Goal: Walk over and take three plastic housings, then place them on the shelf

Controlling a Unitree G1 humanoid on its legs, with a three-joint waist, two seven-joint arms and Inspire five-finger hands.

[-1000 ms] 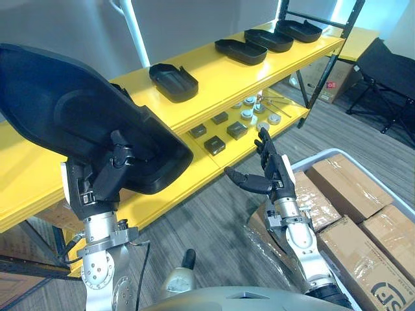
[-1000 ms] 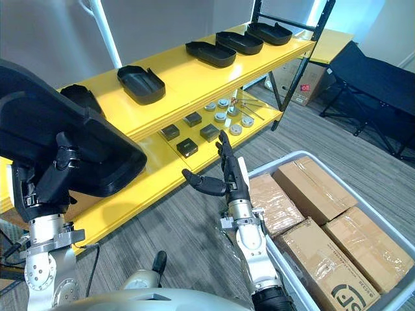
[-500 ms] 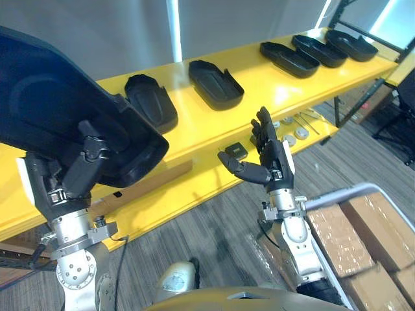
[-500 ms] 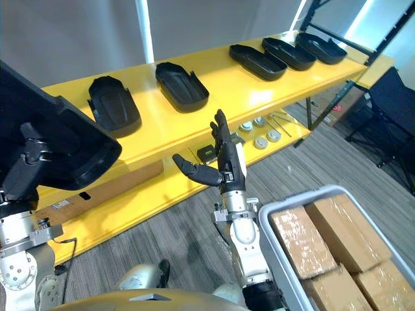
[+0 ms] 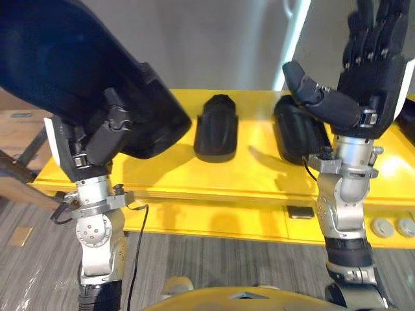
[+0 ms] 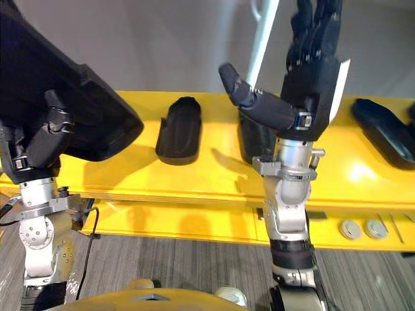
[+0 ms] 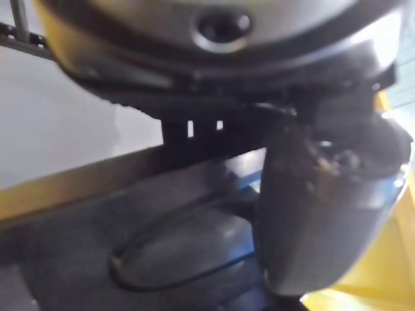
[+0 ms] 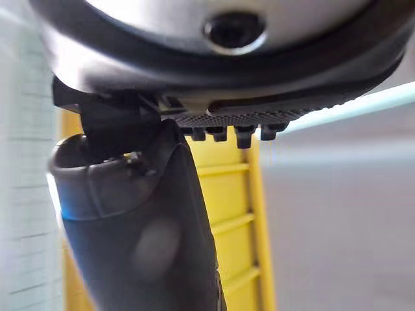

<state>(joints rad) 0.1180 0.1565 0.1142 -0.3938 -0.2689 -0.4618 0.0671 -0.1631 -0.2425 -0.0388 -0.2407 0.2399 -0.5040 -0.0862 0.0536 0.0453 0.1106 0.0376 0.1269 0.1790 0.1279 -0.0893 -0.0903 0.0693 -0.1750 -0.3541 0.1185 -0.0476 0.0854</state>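
My left hand is shut on a large black plastic housing and holds it up at the left, above the front of the yellow shelf. The housing's inner face shows past the thumb in the left wrist view. Two black housings lie on the shelf top, one in the middle and one partly hidden behind my right hand. My right hand is raised in front of the shelf, open, fingers straight up and thumb out, holding nothing.
A lower yellow shelf level carries a small dark block and round metal discs. Another black housing lies far right on the top level. A white pole stands behind against the grey wall. Grey plank floor lies below.
The camera has swung and dropped, so the shelf now lies level and close ahead. My right hand has risen higher, still open. The left hand keeps its hold on the housing.
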